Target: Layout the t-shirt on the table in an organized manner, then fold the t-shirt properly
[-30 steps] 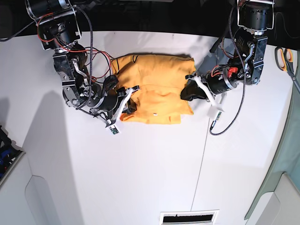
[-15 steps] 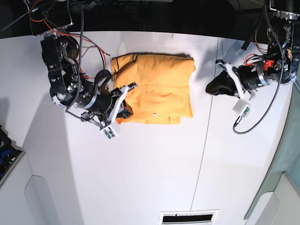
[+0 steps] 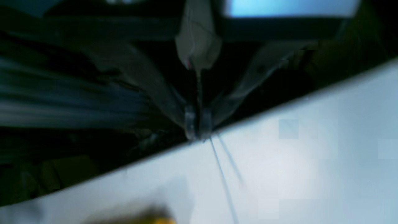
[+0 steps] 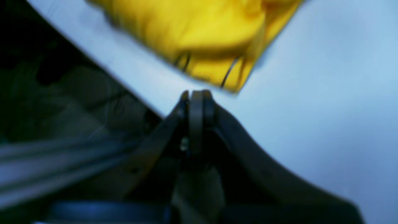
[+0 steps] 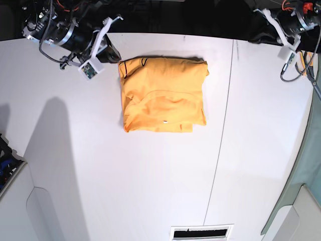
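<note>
Soft and light, the folded t-shirt (image 5: pixel 163 95) is best taken at a corner; both grippers are closed empty beyond it

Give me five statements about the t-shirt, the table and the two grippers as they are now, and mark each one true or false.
1. The t-shirt lies folded into a compact block on the table. True.
2. The right gripper is clamped on a corner of the shirt. False: its jaws are shut on nothing, and it is off the cloth.
3. The left gripper is shut and holds nothing. True.
4. The shirt straddles the table's thin dark seam. False: it lies wholly to one side of the seam.
5. Both arms hover directly over the shirt. False: both are back at the table's far edge, one to each side of the shirt.
</note>
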